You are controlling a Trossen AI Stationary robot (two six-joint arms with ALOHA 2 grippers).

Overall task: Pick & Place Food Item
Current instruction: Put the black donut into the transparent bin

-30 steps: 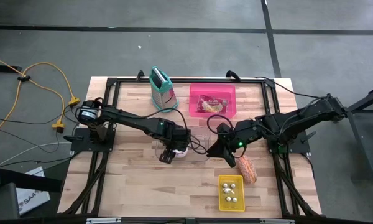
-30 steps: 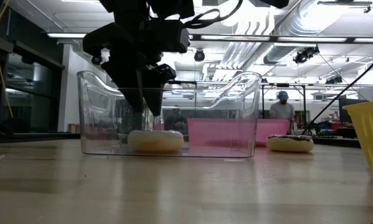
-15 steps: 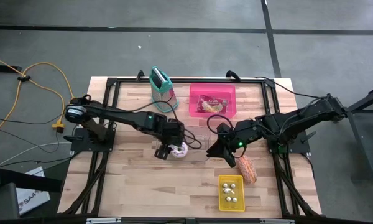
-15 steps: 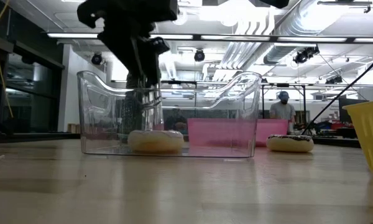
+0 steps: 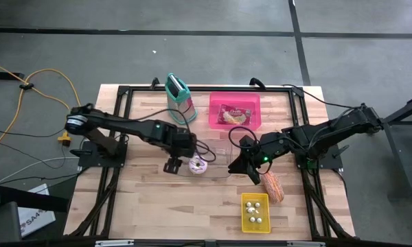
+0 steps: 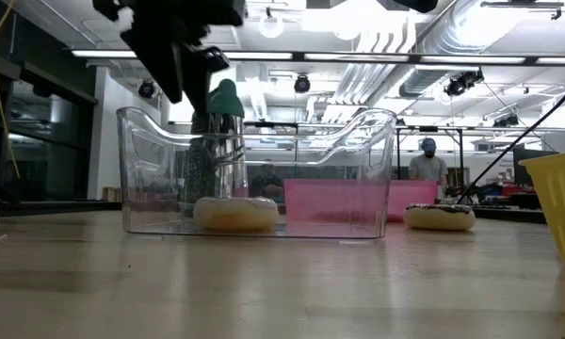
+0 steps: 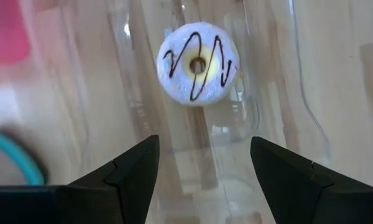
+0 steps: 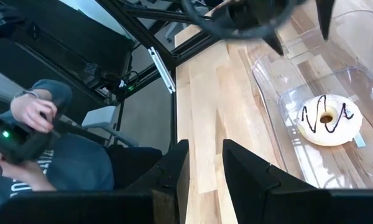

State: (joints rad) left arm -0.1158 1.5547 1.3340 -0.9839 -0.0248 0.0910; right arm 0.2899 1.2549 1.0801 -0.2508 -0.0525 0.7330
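Lifting clear of the clear plastic bin [image 5: 209,159], the left gripper [image 5: 172,165] now hangs above and just outside the bin's left end, where a second ago it reached down inside over the doughnut [image 5: 197,165]; its fingers [image 7: 127,176] are spread wide and empty; the doughnut has stayed put, lying flat on the bin floor near that end; it is a round ring with pale glaze and a dark zigzag drizzle [image 7: 198,63]; the bin is thin, glossy and see-through, with a curved, dipping rim [image 6: 264,132]; the tabletop [image 5: 144,199] is pale wooden planking; the left arm stretches raised across the table from its base, wrist turned down; the right gripper [image 5: 250,173] has not moved, hanging high over the bin's right end with a narrow gap between its fingers [image 8: 248,174], nothing between them; a brown oblong pastry [image 5: 272,186] lies just beside it.
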